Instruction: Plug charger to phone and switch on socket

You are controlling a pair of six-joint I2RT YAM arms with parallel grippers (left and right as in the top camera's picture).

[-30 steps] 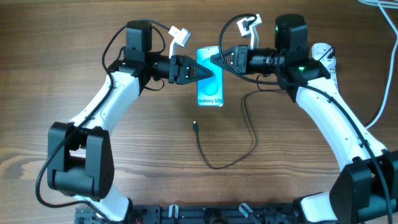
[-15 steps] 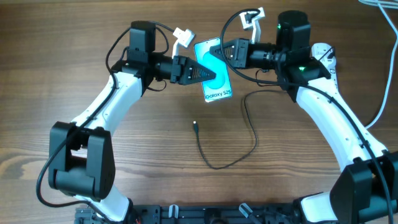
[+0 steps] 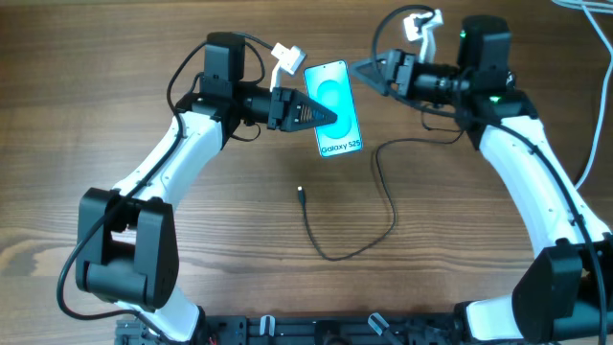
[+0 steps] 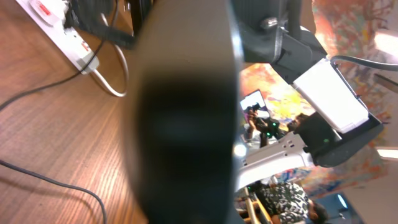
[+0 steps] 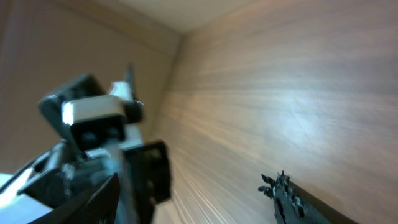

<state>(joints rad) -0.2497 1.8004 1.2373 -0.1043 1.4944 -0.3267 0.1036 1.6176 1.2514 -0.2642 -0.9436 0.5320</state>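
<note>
Left claw [image 3: 329, 116] clamped phone [image 3: 339, 91] edge; right claw [image 3: 362, 69] open, empty; charger tip [image 3: 301, 193] lay past phone's text end, well apart.

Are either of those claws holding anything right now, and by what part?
The left gripper pinches the phone by one long edge, about midway along. The right gripper stands open, clear of the phone, and holds nothing.
</note>
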